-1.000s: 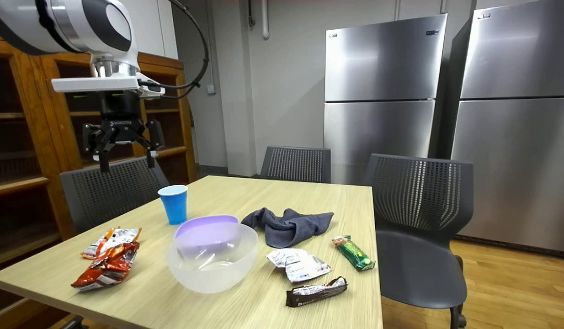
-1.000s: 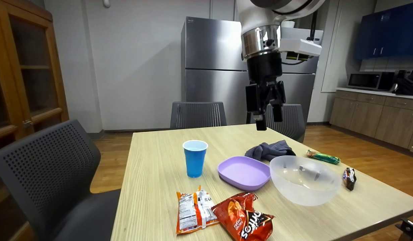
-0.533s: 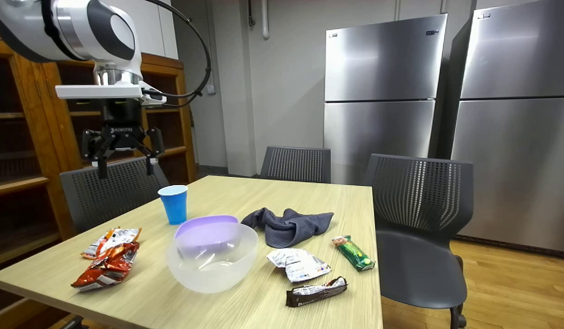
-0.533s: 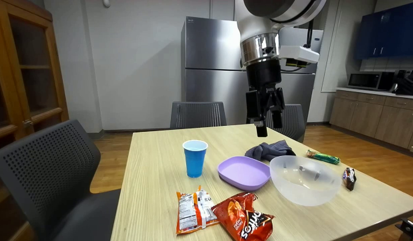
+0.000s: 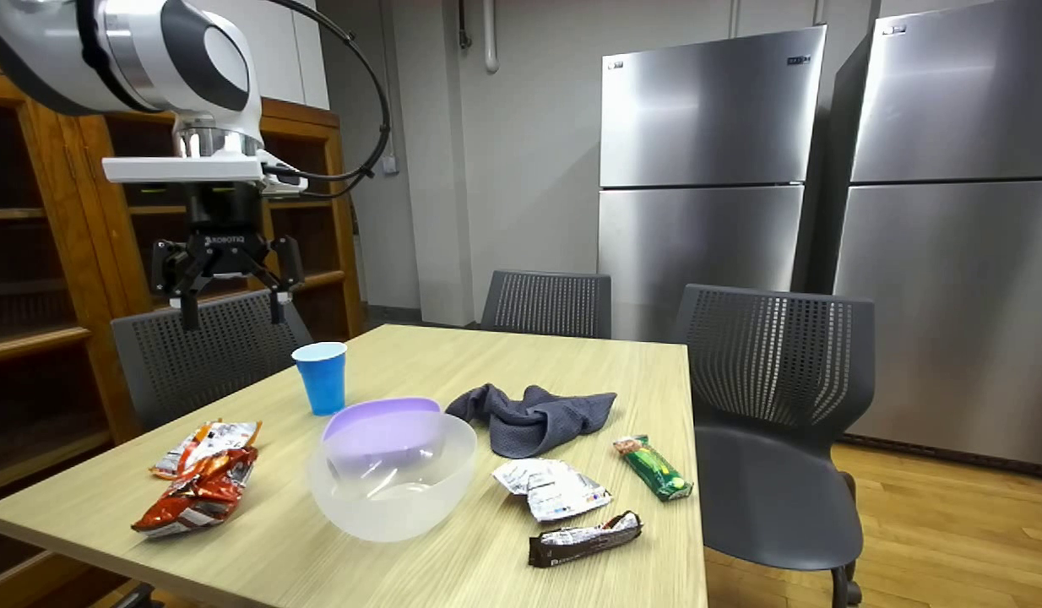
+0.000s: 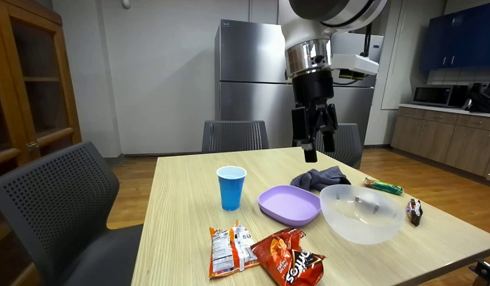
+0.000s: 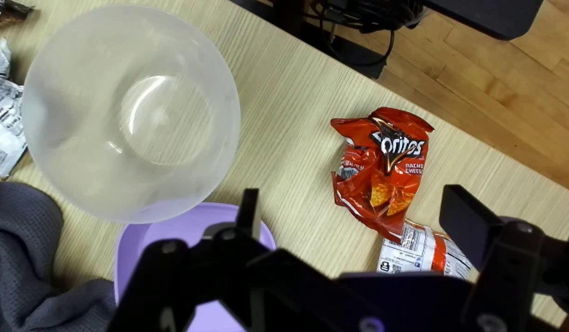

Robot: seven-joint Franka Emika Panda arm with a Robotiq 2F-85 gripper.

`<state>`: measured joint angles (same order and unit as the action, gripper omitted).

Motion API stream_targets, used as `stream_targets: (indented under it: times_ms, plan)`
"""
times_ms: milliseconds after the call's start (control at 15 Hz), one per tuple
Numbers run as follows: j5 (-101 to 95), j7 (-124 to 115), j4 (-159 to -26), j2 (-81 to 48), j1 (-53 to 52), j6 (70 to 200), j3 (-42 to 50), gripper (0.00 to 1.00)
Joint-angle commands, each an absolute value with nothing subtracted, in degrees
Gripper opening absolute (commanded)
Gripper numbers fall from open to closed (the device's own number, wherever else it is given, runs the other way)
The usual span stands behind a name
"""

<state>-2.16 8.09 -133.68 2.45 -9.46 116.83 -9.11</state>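
My gripper [image 5: 234, 314] is open and empty, high above the table, fingers down. It also shows in an exterior view [image 6: 319, 151] and in the wrist view [image 7: 356, 214]. In the wrist view a crumpled red Doritos bag [image 7: 390, 170] and a white-and-orange bag [image 7: 413, 251], partly hidden by the gripper, lie below between the fingers; the two bags touch. A purple plate [image 7: 192, 226] lies under the left finger, beside a frosted clear bowl [image 7: 72, 115] that overlaps its edge from above. A blue cup [image 5: 322, 380] stands upright behind the bags; it is out of the wrist view.
A dark grey cloth [image 5: 534, 418] lies crumpled behind the bowl. A silver wrapper [image 5: 553, 488], a green wrapper [image 5: 653, 467] and a dark brown wrapper [image 5: 584, 540] lie toward a table edge. Chairs [image 6: 66, 206] stand around the table [image 6: 181, 190].
The arm and gripper came down a little between one second and half a second ago, and have stayed still since. The gripper stays open. The objects on the table have not moved.
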Motion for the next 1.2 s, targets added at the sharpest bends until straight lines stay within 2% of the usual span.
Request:
stream_targets:
  times_ms: [0, 533, 1133]
  plan:
    - [-2.1, 8.1, -133.6, 2.4, -9.4, 116.7, -9.1, 1.00]
    - [-1.6, 18.4, -133.6, -1.3, -9.6, 120.1, -9.2, 1.00]
    - [-6.7, 16.3, -132.8, -10.2, -10.3, 125.6, -10.3, 1.00]
